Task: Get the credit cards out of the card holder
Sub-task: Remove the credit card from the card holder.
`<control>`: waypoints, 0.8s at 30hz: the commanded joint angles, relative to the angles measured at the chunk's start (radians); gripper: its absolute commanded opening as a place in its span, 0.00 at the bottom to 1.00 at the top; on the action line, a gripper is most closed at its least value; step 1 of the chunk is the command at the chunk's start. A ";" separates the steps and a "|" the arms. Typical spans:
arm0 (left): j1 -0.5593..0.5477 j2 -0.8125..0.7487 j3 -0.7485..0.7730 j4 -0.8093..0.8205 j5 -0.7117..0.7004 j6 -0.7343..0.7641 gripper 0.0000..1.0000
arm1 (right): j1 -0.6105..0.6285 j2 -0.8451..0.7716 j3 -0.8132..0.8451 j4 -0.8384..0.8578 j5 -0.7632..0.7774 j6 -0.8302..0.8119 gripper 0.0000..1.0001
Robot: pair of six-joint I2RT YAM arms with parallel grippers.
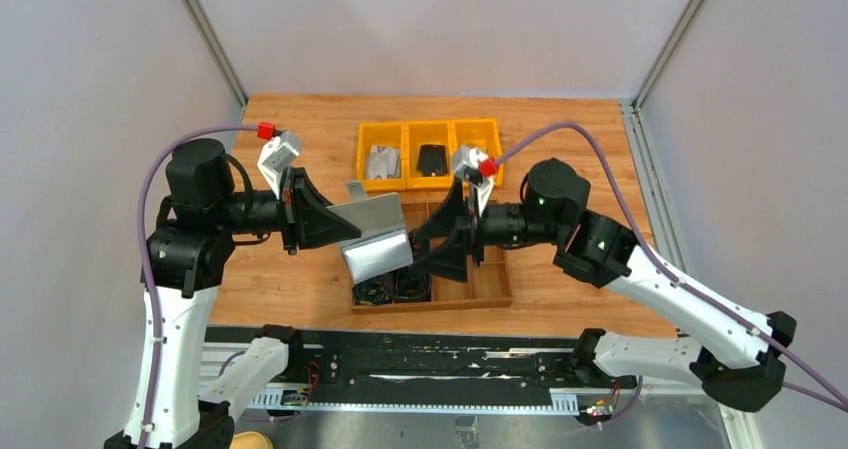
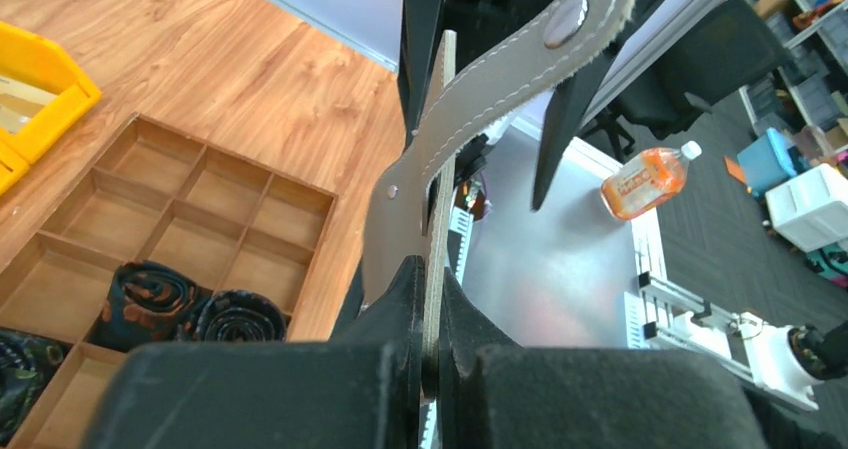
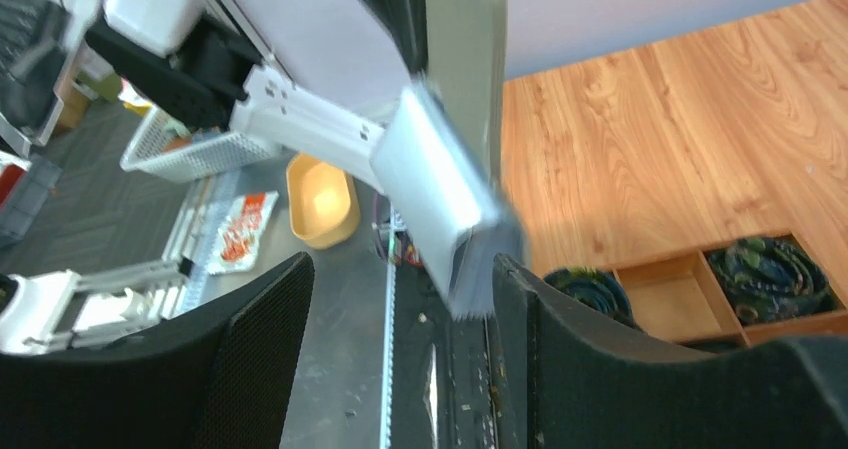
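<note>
Gripping the card holder (image 2: 500, 79) edge-on, left claw (image 2: 432, 299) faces gaping right claw (image 3: 400, 269).

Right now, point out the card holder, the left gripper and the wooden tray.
card holder (image 2: 500, 79), left wrist view, on its grey stitched flap.
left gripper (image 2: 432, 275), left wrist view, midway between its fingertips, shut on the card holder.
wooden tray (image 1: 492, 287), top view, on a bare right-hand compartment.

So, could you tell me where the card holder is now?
Top view, centre: the card holder is held aloft by the left tool, above the wooden tray, beside the right tool.
</note>
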 commanded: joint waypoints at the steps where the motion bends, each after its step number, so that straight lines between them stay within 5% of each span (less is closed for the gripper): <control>1: -0.007 0.005 0.054 0.018 0.048 -0.137 0.00 | -0.008 -0.089 -0.179 0.117 0.017 -0.083 0.69; 24: -0.007 0.047 0.132 0.017 0.092 -0.271 0.00 | -0.002 0.002 -0.213 0.344 0.104 -0.110 0.63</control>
